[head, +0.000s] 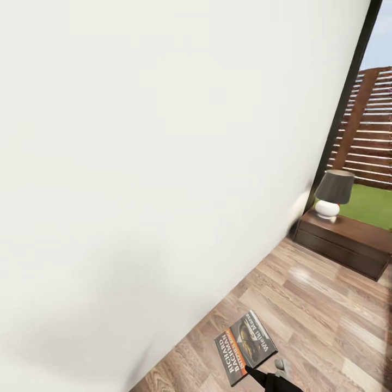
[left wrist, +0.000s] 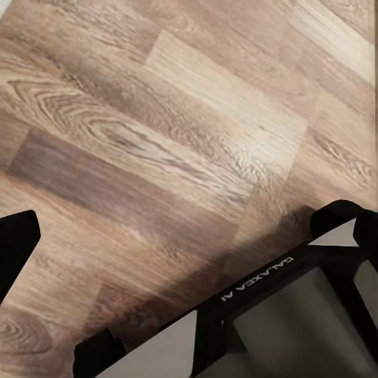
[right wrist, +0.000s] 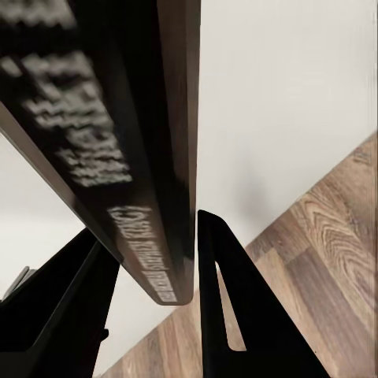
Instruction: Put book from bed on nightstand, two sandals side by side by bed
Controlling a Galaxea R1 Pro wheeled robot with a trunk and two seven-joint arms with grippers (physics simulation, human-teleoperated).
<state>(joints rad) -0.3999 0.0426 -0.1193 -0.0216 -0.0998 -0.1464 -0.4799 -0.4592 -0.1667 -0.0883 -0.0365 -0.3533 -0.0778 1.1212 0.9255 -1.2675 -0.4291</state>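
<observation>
Held at the lower centre of the head view: the book, cover up, white "RICHARD BACHMAN" lettering and orange band legible, a pale round picture in its middle. Pinched at its lower corner by the right gripper, a dark fingertip just reaching the cover. Seen edge-on in the right wrist view, the same book runs as a dark slab between two black fingers, one on each side and pressed against it, blurred white print on its cover.

Filling the upper left and centre of the head view, a plain white wall; below it, toward the lower right, brown wood-plank floor. At the right edge, a tall dark window frame with a slatted wooden fence and green lawn outside. Beneath it, a long low dark-brown drawer cabinet carrying a lamp with a white round base and dark shade.

In the left wrist view, plank floor across the frame, with the left gripper over it: one black finger at the left edge, the other at the lower right, spread wide and holding nothing, a grey "GALAXEA" body between them.
</observation>
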